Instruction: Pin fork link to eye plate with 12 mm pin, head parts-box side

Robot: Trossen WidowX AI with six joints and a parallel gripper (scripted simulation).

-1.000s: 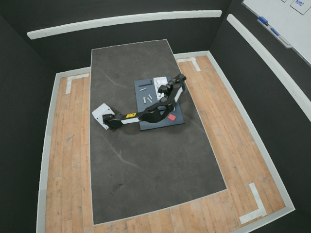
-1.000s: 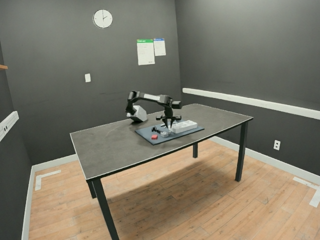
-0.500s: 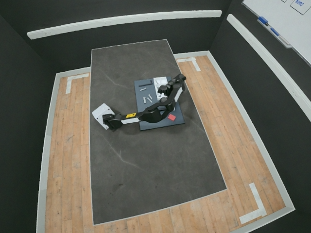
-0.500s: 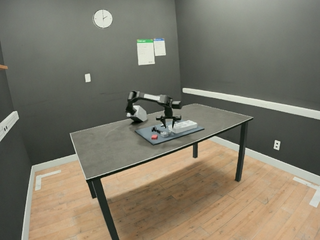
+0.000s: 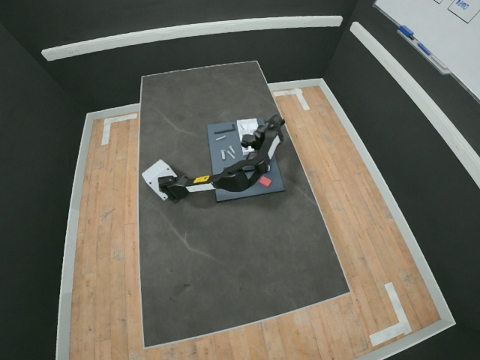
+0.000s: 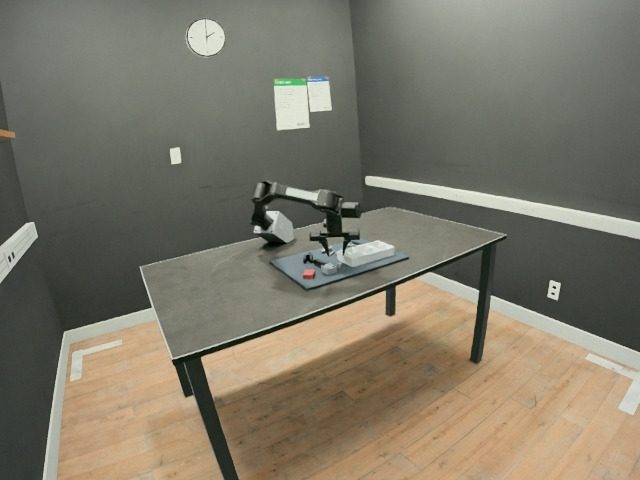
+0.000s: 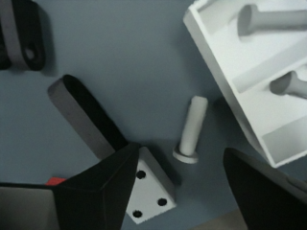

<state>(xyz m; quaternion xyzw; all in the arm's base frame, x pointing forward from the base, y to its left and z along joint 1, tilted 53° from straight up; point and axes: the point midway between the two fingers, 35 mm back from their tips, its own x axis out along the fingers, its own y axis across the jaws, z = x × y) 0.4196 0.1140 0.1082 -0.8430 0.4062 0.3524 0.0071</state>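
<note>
At the upper left of the wrist view, a dark piece with a hole (image 7: 34, 35) lies partly out of frame; its role is unclear. Right of it, a long dark bar (image 7: 83, 112), probably the fork link, slants down to a pale drilled block (image 7: 150, 192) (image 6: 329, 268), likely part of the eye plate. That placing would suit lining up the pin holes, though the left finger hides the joint. A red block (image 7: 56, 181) (image 6: 308, 274) (image 5: 265, 181) peeks out at lower left, its purpose not evident.

Near the centre, a headed pin (image 7: 194, 126), probably the 12 mm one, is outside the joint, its head toward the bottom of the frame. The gripper (image 7: 180, 151) (image 6: 336, 254) stands wide and holds nothing, its fingers on either side of the head end in the view, presumably to give room for a grasp. At right, the white parts box (image 7: 223, 79) (image 6: 369, 254) keeps other pins (image 7: 280, 20) in separate compartments; its side sets where the seated head should face.
</note>
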